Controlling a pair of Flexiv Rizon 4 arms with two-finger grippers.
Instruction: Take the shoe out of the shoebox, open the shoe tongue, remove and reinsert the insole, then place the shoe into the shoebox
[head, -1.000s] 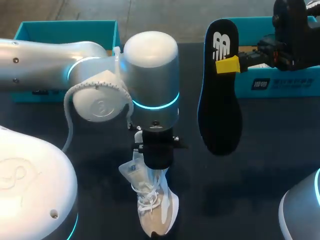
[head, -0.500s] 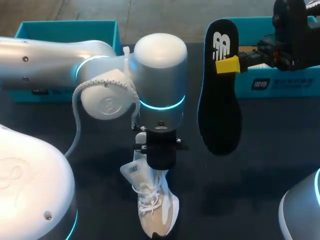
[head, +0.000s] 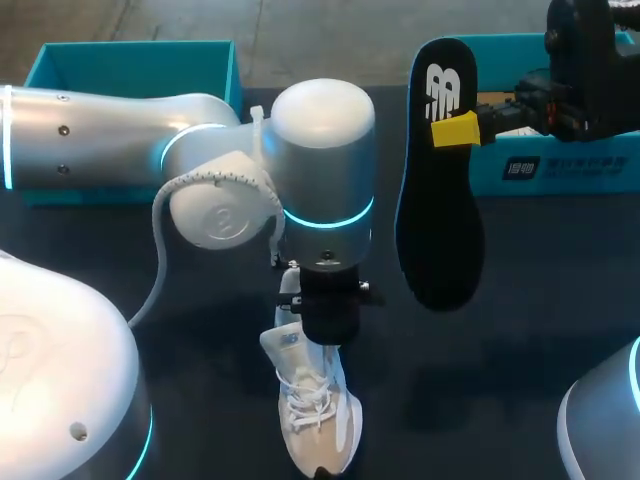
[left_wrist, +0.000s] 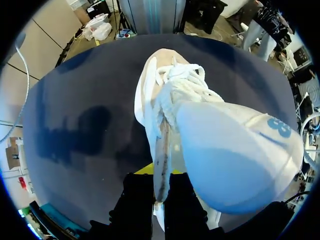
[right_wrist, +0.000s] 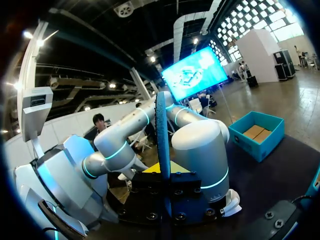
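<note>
We find the left claw (left_wrist: 159, 176) pinched narrow on the upper edge of the white shoe (head: 318, 425). The shoe's toe lies close to the near edge of the table (head: 520, 340). The right claw (head: 455, 130) grips the black insole (head: 438, 220), which hangs upright just beside the left wrist and apart from it. Bare table lies right of the shoe. A teal shoebox (head: 135, 62) sits far left and a second teal box (head: 560, 168) far right.

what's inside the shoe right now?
Cannot tell: the left gripper and the tongue cover the shoe opening. The insole is out, held up by the right gripper.
</note>
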